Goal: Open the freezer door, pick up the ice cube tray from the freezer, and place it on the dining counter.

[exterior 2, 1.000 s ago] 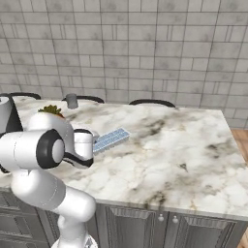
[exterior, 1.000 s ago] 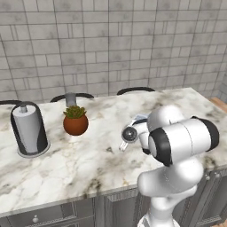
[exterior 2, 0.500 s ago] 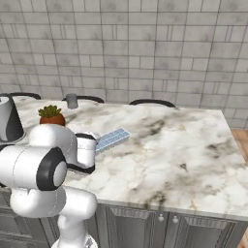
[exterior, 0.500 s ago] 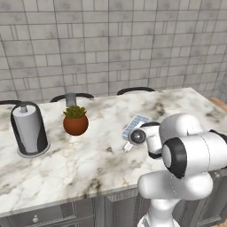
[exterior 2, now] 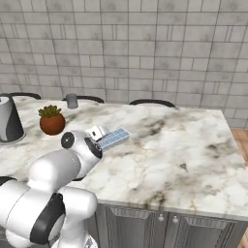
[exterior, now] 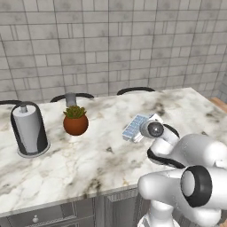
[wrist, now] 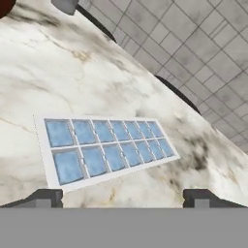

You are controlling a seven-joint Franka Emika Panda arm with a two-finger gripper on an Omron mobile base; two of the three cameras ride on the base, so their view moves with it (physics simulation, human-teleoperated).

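Note:
The ice cube tray (wrist: 104, 150), light blue with a pale rim and two rows of square cells, lies flat on the white marble dining counter (exterior: 97, 159). It also lies near the counter's middle in the left base view (exterior: 134, 127) and the right base view (exterior 2: 114, 138). My gripper (wrist: 123, 198) is open just short of the tray's near long edge, one fingertip (wrist: 46, 197) at each side, touching nothing. The hand (exterior: 152, 129) hovers low beside the tray. The freezer and the freezer door are out of view.
A potted plant (exterior: 75, 122) and a paper towel holder (exterior: 29, 131) stand on the counter's left part. A small grey cup (exterior: 70, 98) sits at the far edge, with dark chair backs (exterior: 135, 91) behind. A grey tiled wall rises beyond.
The arm has lowered, and the hand has moved in closer to the tray. The tray has stayed where it lies.

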